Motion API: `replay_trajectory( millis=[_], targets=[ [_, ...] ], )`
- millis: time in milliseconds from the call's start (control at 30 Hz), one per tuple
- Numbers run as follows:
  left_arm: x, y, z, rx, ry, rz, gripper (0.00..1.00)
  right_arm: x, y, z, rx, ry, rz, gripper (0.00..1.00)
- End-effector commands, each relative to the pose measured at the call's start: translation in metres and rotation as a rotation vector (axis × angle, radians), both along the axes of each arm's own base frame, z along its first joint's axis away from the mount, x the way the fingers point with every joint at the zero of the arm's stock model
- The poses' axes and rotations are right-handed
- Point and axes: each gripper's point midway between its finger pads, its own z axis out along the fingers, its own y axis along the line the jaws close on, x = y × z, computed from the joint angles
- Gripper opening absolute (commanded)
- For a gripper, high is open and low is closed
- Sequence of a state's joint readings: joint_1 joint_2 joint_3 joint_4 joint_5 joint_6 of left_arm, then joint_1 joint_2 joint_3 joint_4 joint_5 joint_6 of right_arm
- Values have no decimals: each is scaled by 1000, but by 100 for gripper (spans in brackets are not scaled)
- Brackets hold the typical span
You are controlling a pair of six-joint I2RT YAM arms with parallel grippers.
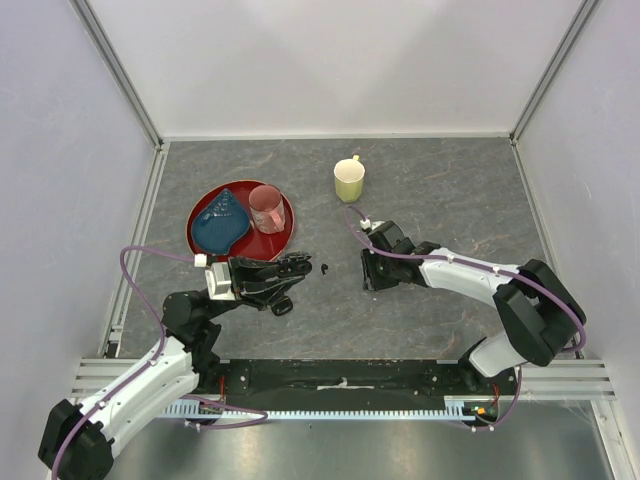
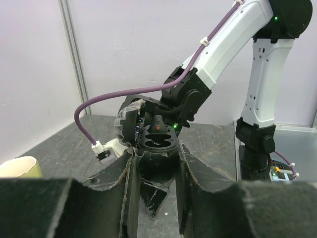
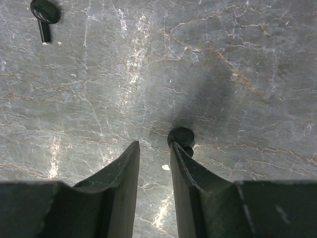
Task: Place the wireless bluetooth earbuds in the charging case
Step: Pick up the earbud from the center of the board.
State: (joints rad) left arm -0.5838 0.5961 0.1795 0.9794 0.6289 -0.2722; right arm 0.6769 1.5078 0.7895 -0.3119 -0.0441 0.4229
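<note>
My left gripper [image 1: 298, 266] is high over the table's middle, shut on a black charging case [image 2: 152, 194] that sits between its fingers [image 2: 111, 188]. My right gripper [image 1: 368, 275] points down at the table, its fingers a narrow gap apart with nothing between them [image 3: 153, 145]. One tiny black earbud [image 3: 181, 137] lies on the table touching the outer side of the right fingertip [image 3: 177, 153], outside the gap. A second earbud [image 3: 44, 15] with a short stem lies farther off, and shows between the two grippers in the top view [image 1: 325, 266]. No other earbuds show.
A yellow mug [image 1: 349, 180] stands behind the right gripper and also shows in the left wrist view [image 2: 17, 167]. A red plate [image 1: 285, 240] at the left holds a blue dish [image 1: 222, 220] and a pink cup [image 1: 266, 208]. White walls surround the table.
</note>
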Motion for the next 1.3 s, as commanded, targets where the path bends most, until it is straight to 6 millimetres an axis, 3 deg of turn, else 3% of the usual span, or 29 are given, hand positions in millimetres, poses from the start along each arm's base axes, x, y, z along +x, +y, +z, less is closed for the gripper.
replay_trajectory(
  millis=[0,333,1067,1267],
  targets=[
    [2,4,8,-22,-30,29,2,10,0,2,-12,-38,-18,39],
    [3,3,7,-21,-21,30,2,11,-14,-1,-80,-53,-35,36],
    [4,4,5,-25,-10,35,2,17,-27,6,-155,-95,-31,30],
    [3,5,5,-30,-12,40,2,22,-31,10,-180,-114,-42,20]
  ],
)
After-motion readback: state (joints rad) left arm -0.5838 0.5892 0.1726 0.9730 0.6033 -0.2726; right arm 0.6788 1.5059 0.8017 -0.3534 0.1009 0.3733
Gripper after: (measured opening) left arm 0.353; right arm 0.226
